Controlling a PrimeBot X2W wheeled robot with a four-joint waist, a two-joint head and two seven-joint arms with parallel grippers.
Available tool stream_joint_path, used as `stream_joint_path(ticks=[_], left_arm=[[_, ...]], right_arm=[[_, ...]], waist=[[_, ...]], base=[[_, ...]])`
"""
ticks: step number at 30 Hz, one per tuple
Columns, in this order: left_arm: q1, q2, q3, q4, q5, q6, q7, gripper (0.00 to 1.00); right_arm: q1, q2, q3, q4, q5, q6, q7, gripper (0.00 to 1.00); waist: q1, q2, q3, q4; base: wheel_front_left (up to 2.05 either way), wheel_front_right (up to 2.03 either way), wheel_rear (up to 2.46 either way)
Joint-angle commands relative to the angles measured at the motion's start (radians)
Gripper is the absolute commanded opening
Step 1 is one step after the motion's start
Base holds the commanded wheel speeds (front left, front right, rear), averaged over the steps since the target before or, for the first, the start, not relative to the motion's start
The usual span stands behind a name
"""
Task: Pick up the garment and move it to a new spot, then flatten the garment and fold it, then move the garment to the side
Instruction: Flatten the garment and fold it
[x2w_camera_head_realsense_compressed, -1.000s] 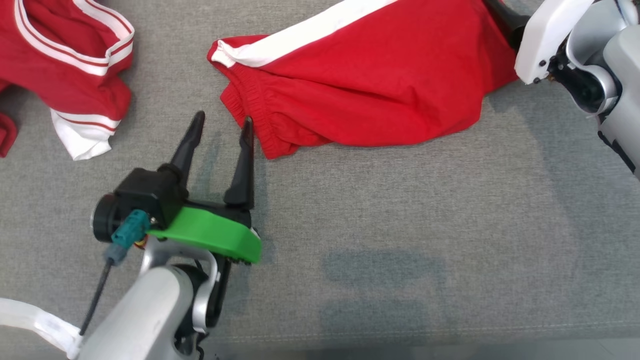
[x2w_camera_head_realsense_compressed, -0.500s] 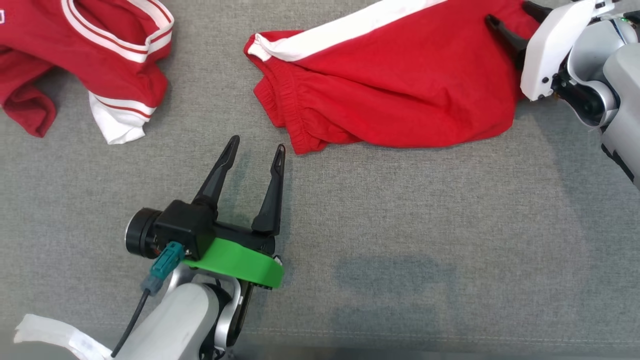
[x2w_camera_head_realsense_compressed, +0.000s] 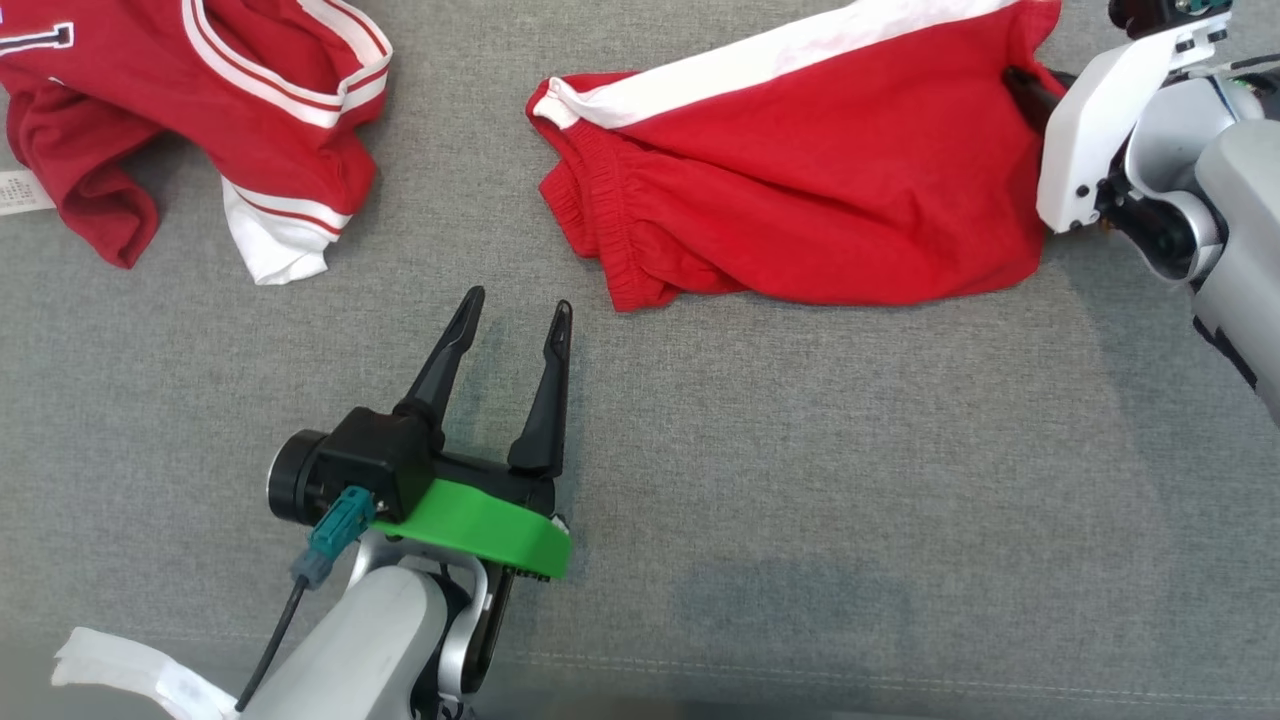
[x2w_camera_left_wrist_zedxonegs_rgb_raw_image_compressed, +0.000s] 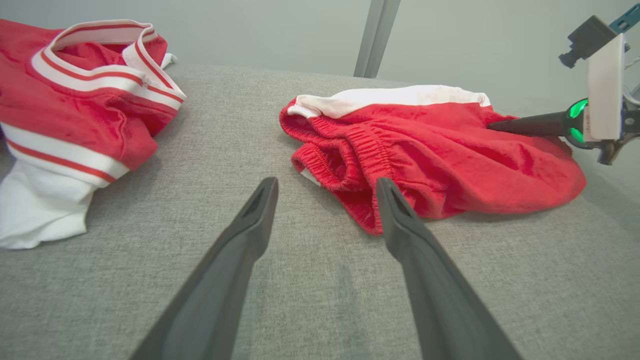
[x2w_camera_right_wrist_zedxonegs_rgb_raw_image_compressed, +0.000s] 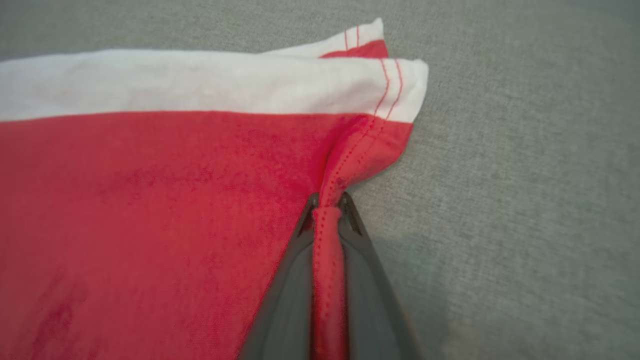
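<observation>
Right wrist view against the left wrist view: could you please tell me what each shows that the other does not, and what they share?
Right wrist view: the right gripper close up, jaws shut on the stitched hem of the red shorts. Left wrist view: the left gripper, jaws open and empty, the shorts' elastic waistband, and a red-and-white jersey. Shared: the shorts, the right gripper at them, and the grey surface.

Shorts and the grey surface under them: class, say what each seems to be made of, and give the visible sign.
Shorts: soft knit fabric, perhaps cotton or a blend, matt red with a white stripe; it wrinkles and gathers at the waist. Surface: grey woven cloth, matt, likely upholstery; a fine flecked weave shows.
</observation>
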Motion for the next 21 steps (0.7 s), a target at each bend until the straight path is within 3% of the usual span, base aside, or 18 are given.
stream_joint_path(ticks=[1,11,21], left_arm=[[0.023,0.007,0.013,0.013,-0.011,-0.002,-0.009,1.0],[0.141,0.066,0.035,0.047,-0.027,-0.004,-0.019,1.0],[0.291,0.124,0.048,0.005,-0.017,0.02,-0.024,1.0]], right_arm=[[0.052,0.012,0.019,-0.011,0.009,0.001,0.002,0.0],[0.206,0.024,-0.022,-0.1,0.142,0.001,-0.058,0.0],[0.411,-0.04,-0.086,-0.139,0.239,0.0,-0.131,0.0]], waist=[[0.0,0.0092,-0.029,-0.021],[0.0,0.0092,-0.2,-0.149],[0.0,0.0092,-0.311,-0.258]], base=[[0.0,0.0,0.0],[0.0,0.0,0.0],[0.0,0.0,0.0]])
